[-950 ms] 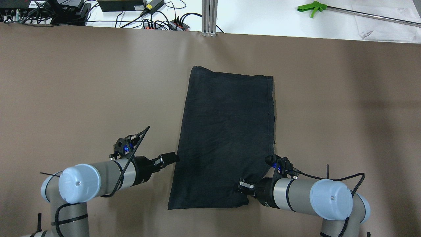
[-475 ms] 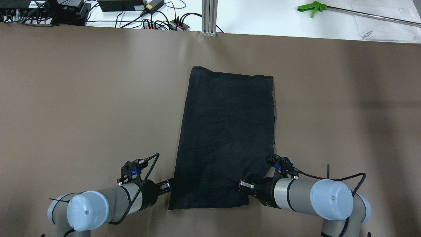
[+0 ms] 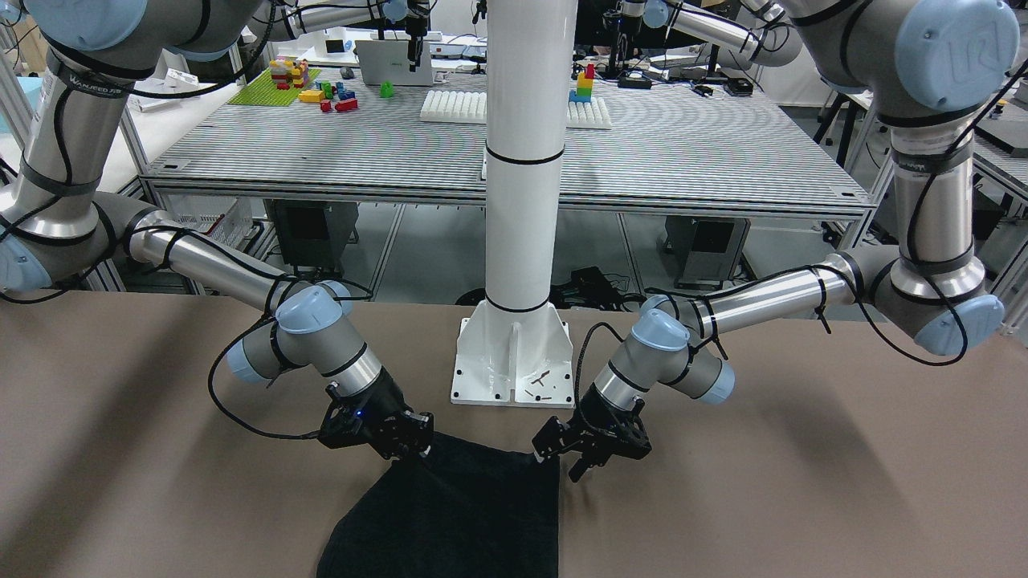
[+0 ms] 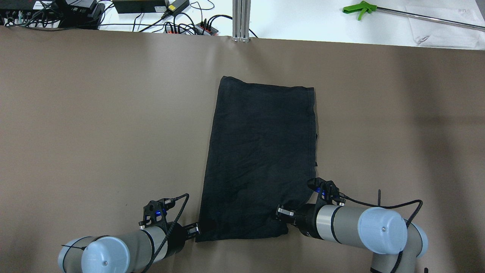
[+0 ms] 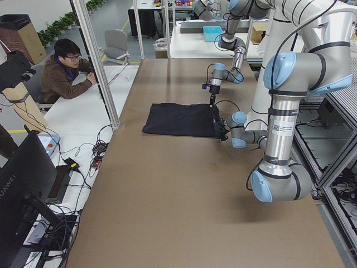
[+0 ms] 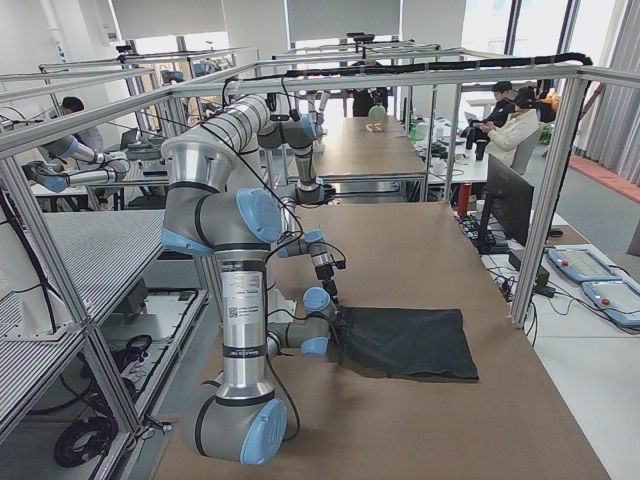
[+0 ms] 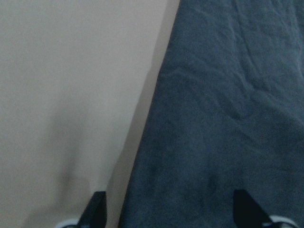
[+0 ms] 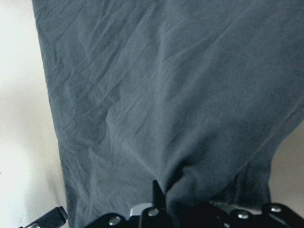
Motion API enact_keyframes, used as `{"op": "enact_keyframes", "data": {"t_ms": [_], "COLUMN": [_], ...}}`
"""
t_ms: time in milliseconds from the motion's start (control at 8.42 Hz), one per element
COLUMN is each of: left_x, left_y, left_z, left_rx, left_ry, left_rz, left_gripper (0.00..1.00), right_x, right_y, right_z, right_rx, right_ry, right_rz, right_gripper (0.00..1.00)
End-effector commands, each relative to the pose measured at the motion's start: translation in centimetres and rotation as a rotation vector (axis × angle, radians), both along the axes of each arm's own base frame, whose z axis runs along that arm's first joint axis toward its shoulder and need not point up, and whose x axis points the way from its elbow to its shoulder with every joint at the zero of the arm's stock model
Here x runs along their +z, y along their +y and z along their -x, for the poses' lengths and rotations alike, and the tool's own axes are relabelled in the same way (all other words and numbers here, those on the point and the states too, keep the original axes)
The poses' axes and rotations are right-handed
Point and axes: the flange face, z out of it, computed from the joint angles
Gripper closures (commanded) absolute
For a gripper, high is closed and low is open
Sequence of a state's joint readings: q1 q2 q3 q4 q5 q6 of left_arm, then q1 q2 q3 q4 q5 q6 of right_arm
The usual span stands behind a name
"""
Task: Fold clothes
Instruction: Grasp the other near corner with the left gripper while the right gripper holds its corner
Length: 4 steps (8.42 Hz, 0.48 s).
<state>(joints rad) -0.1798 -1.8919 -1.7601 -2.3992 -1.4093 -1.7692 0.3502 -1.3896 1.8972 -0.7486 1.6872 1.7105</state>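
The black garment [image 4: 261, 163] is laid out flat mid-table on the brown table [image 4: 94, 113], with its long side running away from the robot. Its near right corner is pinched and bunched up by the right gripper [image 4: 283, 215], jaws clamped on the cloth. The near left edge is straddled by the left gripper [image 4: 197, 228], jaws held apart.

Surroundings of the brown table [image 4: 94, 113].
Green grabber tool [image 4: 358, 9] and cabled power strip [image 4: 206, 29] beyond its far edge; seated operator [image 5: 68, 72] alongside.
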Motion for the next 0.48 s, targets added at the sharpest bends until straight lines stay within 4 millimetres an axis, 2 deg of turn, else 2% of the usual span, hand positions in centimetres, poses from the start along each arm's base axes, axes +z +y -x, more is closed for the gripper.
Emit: {"op": "enact_keyframes", "data": {"t_ms": [0,238,356], "left_x": [0.2,1.2,1.1], "left_y": [1.2,2.0,2.2], "left_z": [-0.7,-0.7,-0.8], "left_rx": [0.011,0.012,0.015], "left_ry": [-0.007,-0.025,-0.024], "left_rz": [-0.011,-0.013,-0.014], "left_gripper": [0.11,0.25,0.43], "right_x": [0.2,0.4,0.4], "right_y": [0.0,-0.1,-0.1], "right_z": [-0.2,-0.3,-0.3], "right_rx": [0.002,0.013,0.014], "right_ry": [0.003,0.008,0.007], "right_rz": [0.001,0.0,-0.001], "right_gripper": [1.0,1.0,1.0]}}
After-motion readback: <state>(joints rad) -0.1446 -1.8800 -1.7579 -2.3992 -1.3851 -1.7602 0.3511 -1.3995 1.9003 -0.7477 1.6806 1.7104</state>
